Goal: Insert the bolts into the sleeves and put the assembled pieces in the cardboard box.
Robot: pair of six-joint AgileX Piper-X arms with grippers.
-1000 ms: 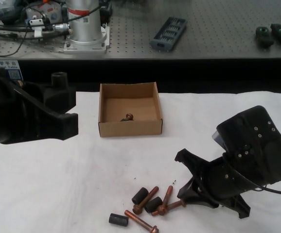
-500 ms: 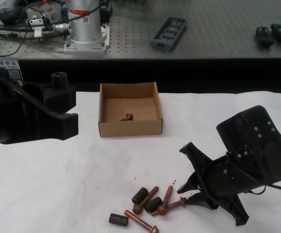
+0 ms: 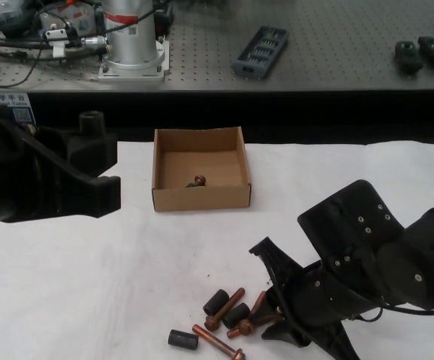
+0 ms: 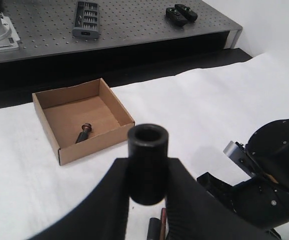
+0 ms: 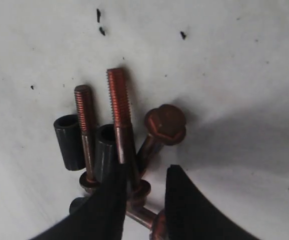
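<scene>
One assembled piece (image 3: 197,181) lies in the cardboard box (image 3: 202,199), the rest undone — the left gripper (image 4: 148,176) is clamped on an upright sleeve (image 4: 148,150), while the right gripper (image 5: 143,192), slightly parted and gripping nothing, straddles a bolt (image 5: 119,110) in the loose pile (image 3: 232,319) before the box.

Copper bolts (image 5: 119,112), black sleeves (image 5: 68,142), brown cardboard box (image 3: 200,199), white cloth (image 3: 89,285)

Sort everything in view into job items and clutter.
Job: cardboard box, assembled piece inside it, loose bolts, loose sleeves, sleeve held in the left gripper.
Lying about: grey slotted rack, two black knobs, metal column, cables, on the perforated bench behind.
</scene>
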